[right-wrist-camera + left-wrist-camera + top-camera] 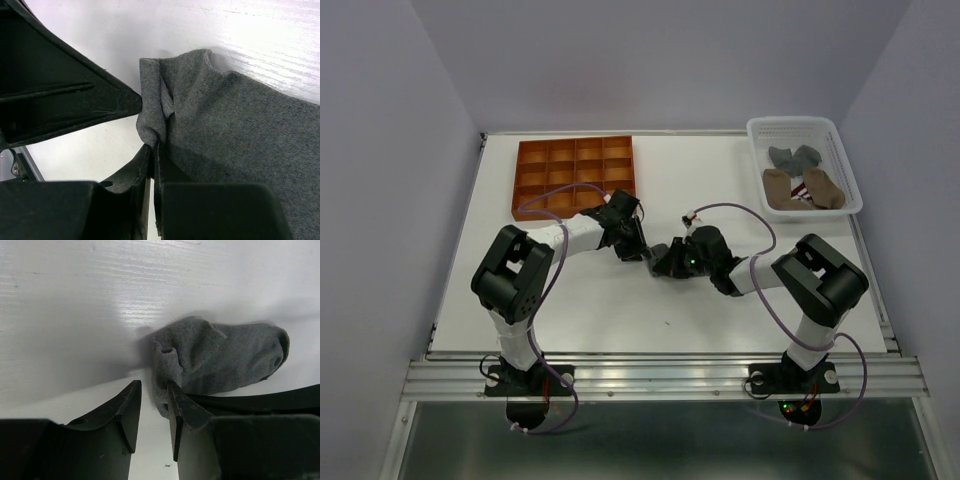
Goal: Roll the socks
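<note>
White table [620,300], arms [582,236] bent inward, fingers [127,410] meeting at grey sock [225,360].

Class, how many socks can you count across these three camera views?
5. One grey sock lies on the table, pinched by the right gripper. In the white basket: two grey socks and two tan-brown socks. More may be hidden beneath.

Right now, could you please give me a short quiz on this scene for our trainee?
1. True or false: the right gripper is shut on the grey sock.
2. The spare socks lie in: A) the orange tray, B) the white basket, C) a drawer.
3. Fill in: the left gripper has its jaws ____.
Key: 1 true; 2 B; 3 open.
</note>
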Tool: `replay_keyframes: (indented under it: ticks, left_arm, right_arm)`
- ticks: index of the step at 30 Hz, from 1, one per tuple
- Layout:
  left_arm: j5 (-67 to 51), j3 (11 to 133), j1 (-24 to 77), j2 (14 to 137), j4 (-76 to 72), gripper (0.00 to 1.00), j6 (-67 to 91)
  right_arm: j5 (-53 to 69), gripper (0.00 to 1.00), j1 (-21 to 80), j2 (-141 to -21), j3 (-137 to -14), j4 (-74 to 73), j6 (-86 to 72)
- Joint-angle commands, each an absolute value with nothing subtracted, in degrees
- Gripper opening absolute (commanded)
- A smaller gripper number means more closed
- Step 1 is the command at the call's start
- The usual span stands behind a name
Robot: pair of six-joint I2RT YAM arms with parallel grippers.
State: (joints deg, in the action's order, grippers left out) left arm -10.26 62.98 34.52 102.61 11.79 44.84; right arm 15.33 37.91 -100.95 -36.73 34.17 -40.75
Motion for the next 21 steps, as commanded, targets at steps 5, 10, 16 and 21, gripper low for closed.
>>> replay_keyframes:
  ticks: [5, 10, 16, 21]
  left_arm:
    - [-9.8, 64.9, 35.2, 103.7, 10.6, 0.39, 44.6]
    - [-9.6, 64.9, 35.3, 103.4, 9.9, 0.38, 45.0]
    - [-9.1, 64.7, 35.4, 102.8, 9.9, 0.38, 45.2]
    - [-8.4, 64.8, 35.4, 101.8, 9.9, 0.38, 45.1]
  right_arm:
    - [16.4, 0.01, 37.5, -101.7, -36.5, 36.9, -40.9]
    - [16.6, 0.01, 37.5, -101.9, -36.5, 36.8, -40.9]
    - [16.8, 0.01, 37.0, -101.6, -36.2, 36.8, -40.9]
    - [16.8, 0.01, 37.0, -101.7, -36.2, 36.8, -40.9]
